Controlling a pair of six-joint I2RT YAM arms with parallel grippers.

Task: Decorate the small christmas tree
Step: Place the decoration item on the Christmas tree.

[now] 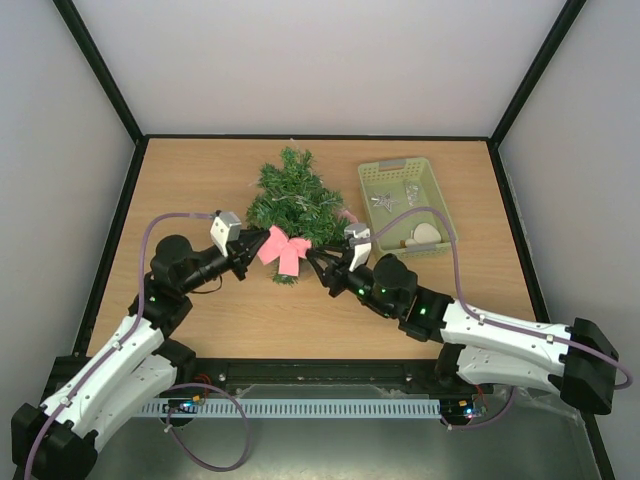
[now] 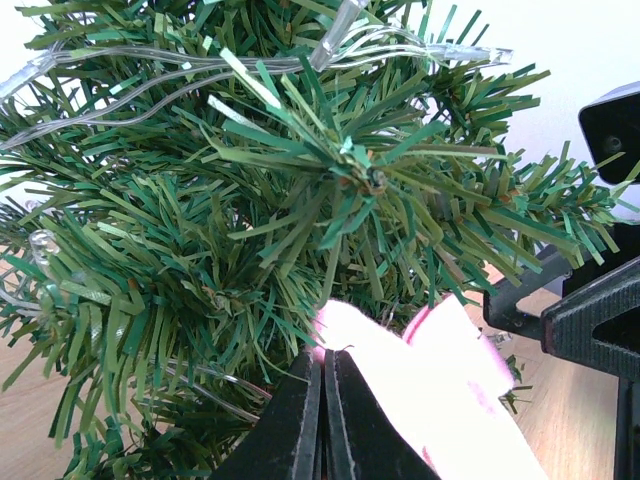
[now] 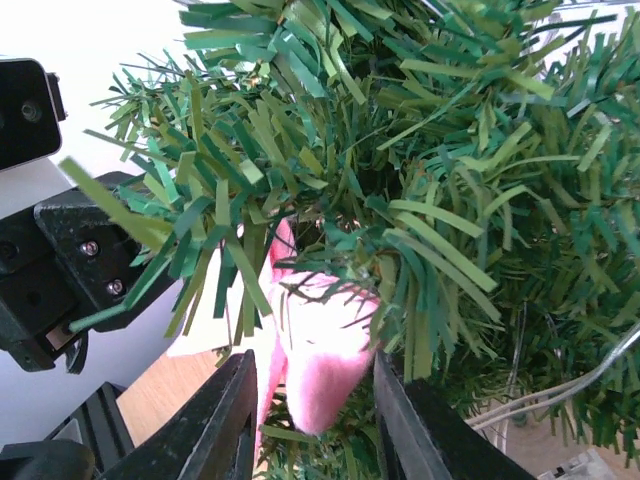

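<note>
Two grippers, one bow! The left gripper (image 1: 258,243), in from nine o'clock, is pinched tight, seemingly on the edge of the bow (image 1: 285,250), which sits at six o'clock of the tree (image 1: 295,195). The tree lies mid-table, tip to twelve. The right gripper (image 1: 318,263), in from four o'clock, has its jaws parted around a pink loop, not squeezing.

Danger: if the left lets go before the needles catch the bow, it slides off, and a tug would drag the tree.

Count: one tree, one bow, one light string (image 2: 330,40), one basket (image 1: 395,165) at three o'clock, trinkets (image 1: 385,200) too small to count.
</note>
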